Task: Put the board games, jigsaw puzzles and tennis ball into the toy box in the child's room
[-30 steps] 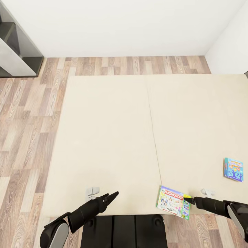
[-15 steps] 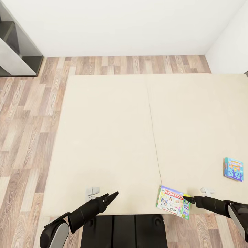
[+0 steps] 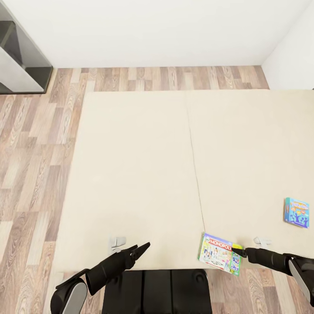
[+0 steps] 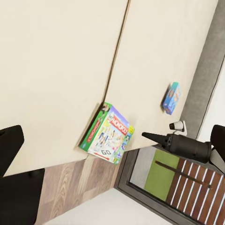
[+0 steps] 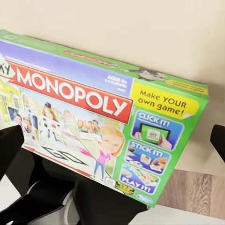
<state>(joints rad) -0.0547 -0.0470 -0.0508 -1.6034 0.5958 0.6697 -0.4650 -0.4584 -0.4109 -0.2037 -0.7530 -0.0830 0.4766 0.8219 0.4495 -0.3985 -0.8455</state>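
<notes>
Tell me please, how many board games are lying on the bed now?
2. The Monopoly box lies at the near edge of the bed, overhanging it, just before the right gripper. The small blue box lies farther right.

We read the bed [image 3: 139, 174] as matt beige cloth, smooth and unpatterned, with one thin seam down its middle. The floor [image 3: 35, 144] looks like wood planks with strong grain and a faint sheen. The MONOPOLY box [image 5: 98, 117] appears to be printed card with a smooth, slightly glossy face. The smaller blue box [image 3: 296, 212] may be the same card, though it is too small for us to judge. Both arms are clad in matt black plastic.
</notes>
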